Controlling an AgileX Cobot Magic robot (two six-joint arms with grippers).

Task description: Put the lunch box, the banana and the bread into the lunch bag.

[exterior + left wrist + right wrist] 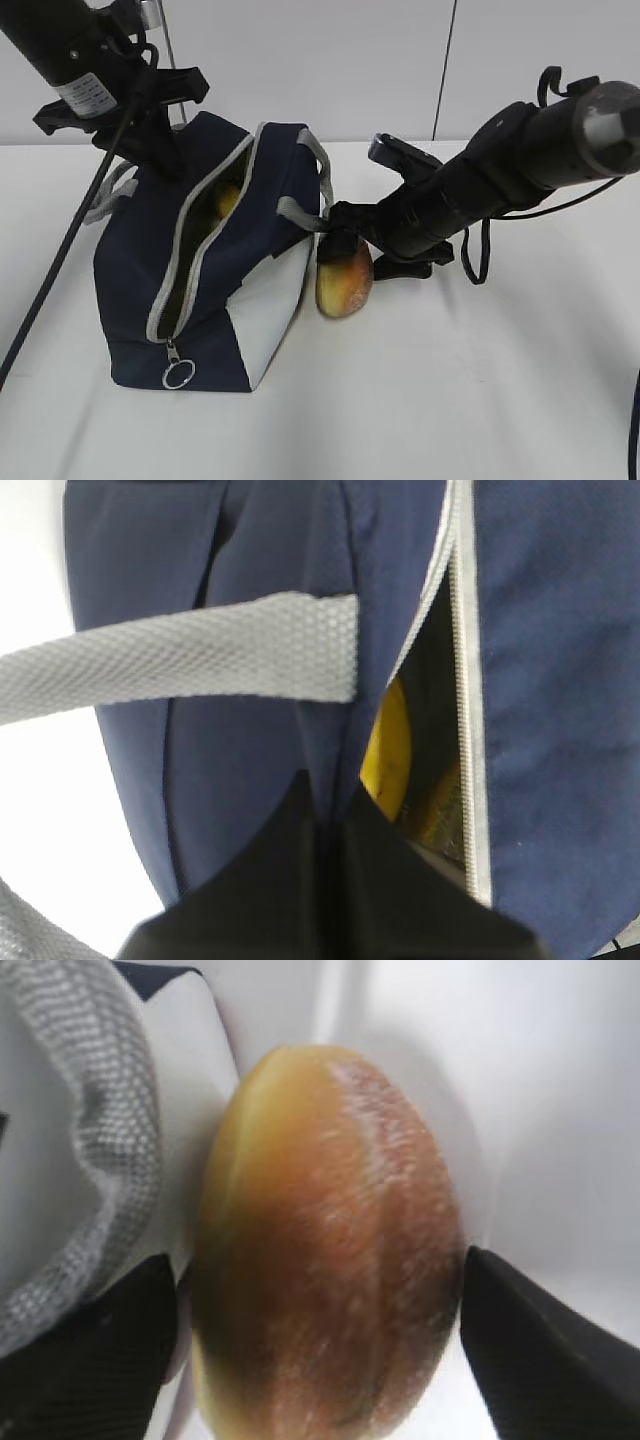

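Observation:
The navy lunch bag [215, 290] stands on the table at the left with its zipper open. The yellow banana [226, 200] shows inside the opening, and also in the left wrist view [388, 742]. My left gripper [163, 148] is shut on the bag's navy fabric beside the opening [335, 802]. My right gripper [345, 243] is open around the golden-brown bread [345, 280], which stands on end beside the bag's white side panel [185, 1080]. The bread [330, 1260] sits between the two black fingers [90, 1360]. The lunch box is hidden.
A grey webbing handle [200, 660] crosses the bag in front of my left gripper; the other handle [95, 1150] hangs just left of the bread. The zipper's ring pull [178, 374] lies at the bag's near end. A white table [480, 400] stretches to the right and front.

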